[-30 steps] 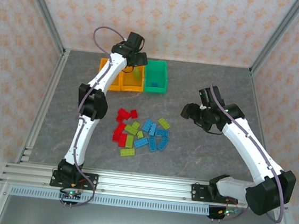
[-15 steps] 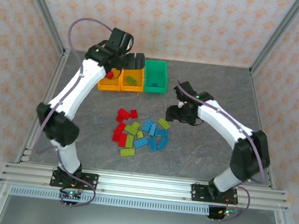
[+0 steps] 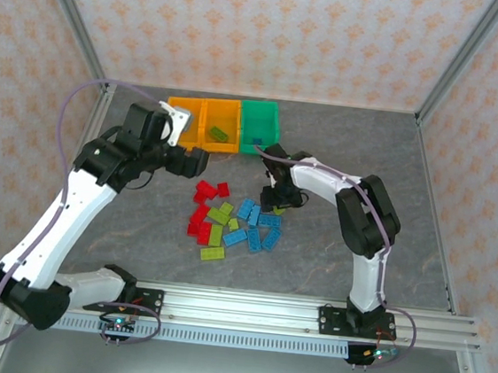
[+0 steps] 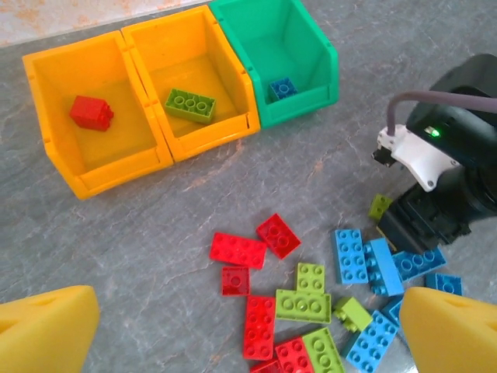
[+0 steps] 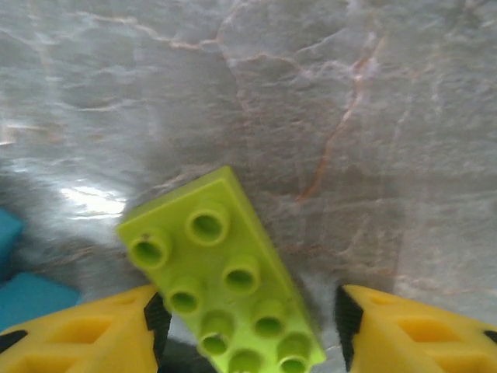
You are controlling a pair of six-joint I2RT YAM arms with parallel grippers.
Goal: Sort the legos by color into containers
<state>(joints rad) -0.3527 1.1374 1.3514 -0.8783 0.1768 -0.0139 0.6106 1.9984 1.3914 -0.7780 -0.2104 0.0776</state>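
Three containers stand in a row at the back: an orange bin (image 4: 54, 148) holding a red lego (image 4: 91, 113), an orange bin (image 4: 233, 74) holding a lime lego (image 4: 190, 105), and a green bin (image 4: 311, 39) holding a blue lego (image 4: 283, 88). Loose red (image 3: 204, 204), lime (image 3: 220, 214) and blue legos (image 3: 258, 225) lie mid-table. My left gripper (image 3: 191, 159) hovers wide open left of the pile, holding nothing. My right gripper (image 3: 280, 199) is low at the pile's right edge. A lime lego (image 5: 225, 280) lies between its open jaws, touching the left pad, with a gap at the right pad.
Grey stone-pattern tabletop (image 3: 351, 144) with bare room right of the pile and between pile and bins. Metal frame posts and patterned walls enclose the table. The right arm (image 4: 458, 155) reaches in beside the blue legos.
My left arm drew back from the bins toward the near left and opened; a red lego now lies in the left orange bin. My right gripper swung left, came down over the lime lego and narrowed.
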